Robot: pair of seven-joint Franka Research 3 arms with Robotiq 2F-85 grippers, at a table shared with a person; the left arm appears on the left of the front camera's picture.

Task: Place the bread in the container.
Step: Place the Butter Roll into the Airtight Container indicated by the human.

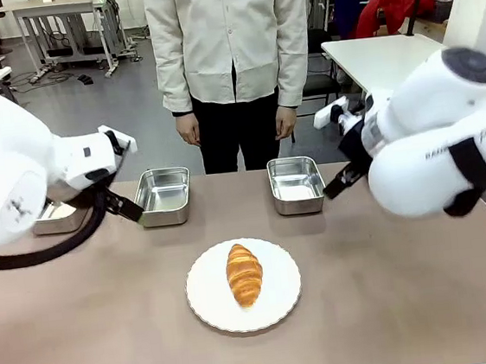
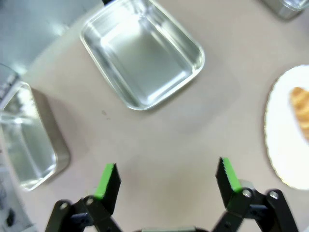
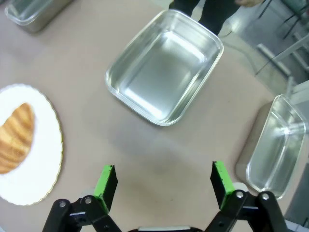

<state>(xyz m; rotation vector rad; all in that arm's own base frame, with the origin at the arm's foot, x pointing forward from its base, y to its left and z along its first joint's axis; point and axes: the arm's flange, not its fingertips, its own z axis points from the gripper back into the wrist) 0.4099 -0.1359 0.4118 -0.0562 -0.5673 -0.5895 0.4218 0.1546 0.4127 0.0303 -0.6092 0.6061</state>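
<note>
Front view: the left arm (image 1: pixel 16 171) covers most of the far-left tray (image 1: pixel 60 220). From the left wrist the croissant (image 2: pixel 301 112) is blurry and chopped off by the frame edge, same deal with its plate (image 2: pixel 282 145). The right wrist view clips the croissant too, plus the corner tray (image 3: pixel 29 13)

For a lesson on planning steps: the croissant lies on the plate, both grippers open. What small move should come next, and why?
Probably move the right gripper over the croissant: it hangs open behind and to the right of the plate, and the tray is empty.
</note>
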